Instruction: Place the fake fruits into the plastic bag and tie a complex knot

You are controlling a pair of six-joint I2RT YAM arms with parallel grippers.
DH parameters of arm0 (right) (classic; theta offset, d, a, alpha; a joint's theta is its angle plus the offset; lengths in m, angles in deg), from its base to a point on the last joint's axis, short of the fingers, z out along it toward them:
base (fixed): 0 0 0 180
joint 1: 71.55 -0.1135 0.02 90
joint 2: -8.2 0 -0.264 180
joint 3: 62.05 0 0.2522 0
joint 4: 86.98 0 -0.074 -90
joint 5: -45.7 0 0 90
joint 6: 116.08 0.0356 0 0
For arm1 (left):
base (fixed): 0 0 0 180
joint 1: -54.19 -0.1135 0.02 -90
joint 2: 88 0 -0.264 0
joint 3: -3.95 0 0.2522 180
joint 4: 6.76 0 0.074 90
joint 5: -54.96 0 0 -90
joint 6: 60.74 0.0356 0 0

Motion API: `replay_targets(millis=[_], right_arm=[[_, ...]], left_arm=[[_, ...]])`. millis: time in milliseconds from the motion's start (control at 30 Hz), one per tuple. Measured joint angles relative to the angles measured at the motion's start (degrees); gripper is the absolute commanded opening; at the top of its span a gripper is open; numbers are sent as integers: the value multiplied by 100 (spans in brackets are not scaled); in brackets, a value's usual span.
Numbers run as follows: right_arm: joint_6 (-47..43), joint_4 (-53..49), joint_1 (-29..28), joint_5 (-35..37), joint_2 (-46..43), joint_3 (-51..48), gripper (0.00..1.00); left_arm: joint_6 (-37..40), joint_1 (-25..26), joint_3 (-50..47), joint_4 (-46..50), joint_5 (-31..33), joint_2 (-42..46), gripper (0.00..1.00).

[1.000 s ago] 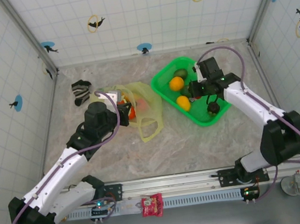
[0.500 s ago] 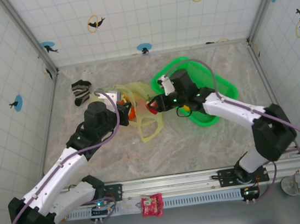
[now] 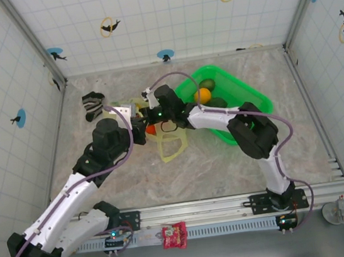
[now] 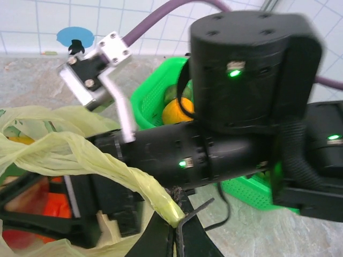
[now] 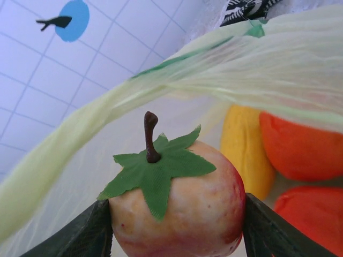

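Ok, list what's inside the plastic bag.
Inside: yellow fruit, orange fruit, red fruit; right pincer holds a pink apple at the mouth. The plastic bag hides the rest.

Left pincer (image 4: 174,235) clamps plastic bag (image 4: 59,147) strand; right arm (image 4: 246,69) close ahead.

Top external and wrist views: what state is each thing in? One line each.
left gripper, shut on a handle of the plastic bag.
right gripper, shut on the pink fruit, at the bag's mouth.
plastic bag, open, untied, fruits inside.
green basket, holds an orange fruit and green ones.
sock, lying loose at the back left.
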Motion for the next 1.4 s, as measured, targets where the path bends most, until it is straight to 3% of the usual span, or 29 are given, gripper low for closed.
replay_targets(millis=[67, 133, 267, 333, 433, 600, 833, 1000, 1133, 1233, 1400], right_arm=[[142, 164, 0, 50, 216, 116, 85], [146, 184, 0, 173, 267, 120, 86], [79, 323, 13, 273, 166, -11, 79], [31, 365, 37, 280, -31, -302, 68], [-39, 459, 94, 227, -487, -907, 40], [-168, 599, 273, 92, -1443, -1895, 5], [-706, 350, 470, 332, -3021, -2935, 6], [-1056, -321, 916, 879, -4232, -3488, 34], [-1123, -1408, 1207, 1700, -4782, -3501, 43], [-745, -2549, 1220, 2535, -4977, -3473, 45], [822, -4629, 1283, 3910, -5431, -3471, 46]], left_arm=[[2, 0, 0, 2, 11, 2, 0], [2, 0, 0, 4, 15, 2, 0], [2, 0, 0, 4, 20, 2, 0], [0, 0, 0, 4, 20, 2, 0], [2, 0, 0, 2, 35, 0, 0], [2, 0, 0, 0, 37, -28, 0], [-17, 0, 0, -35, 35, -149, 0], [-66, 0, 0, -50, 37, -149, 0], [-85, 0, 0, -48, 37, -151, 0], [-85, 0, 0, -48, 37, -153, 0], [-83, 0, 0, -109, 31, -214, 0]])
